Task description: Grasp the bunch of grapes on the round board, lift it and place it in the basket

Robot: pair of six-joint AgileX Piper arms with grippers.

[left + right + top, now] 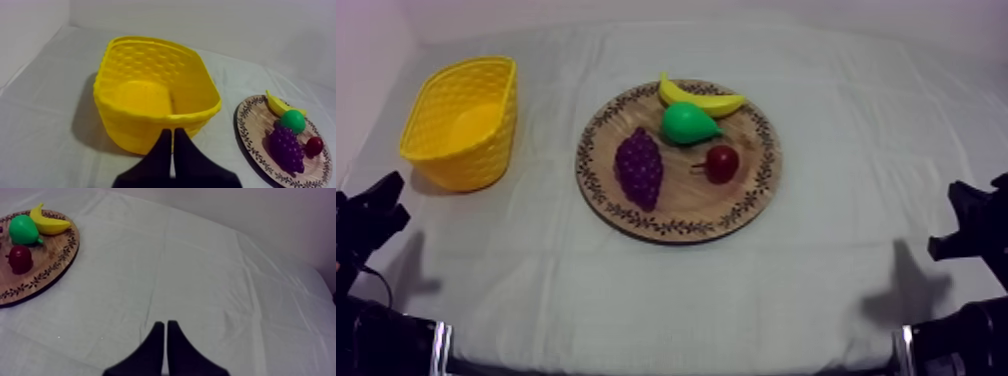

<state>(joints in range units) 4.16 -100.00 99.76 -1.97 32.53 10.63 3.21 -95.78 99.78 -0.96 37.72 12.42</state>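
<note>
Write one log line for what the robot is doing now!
left gripper shut, near yellow basket | right gripper shut, over cloth | grapes on wooden board | task not started

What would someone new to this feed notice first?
The bright yellow basket, left on the cloth, stands out first, empty. Next comes the wooden board in the middle, carrying purple grapes, a green pear, a banana and a small red fruit. The left gripper points at the basket, the right gripper at cloth beside the board, each with fingers together.
</note>
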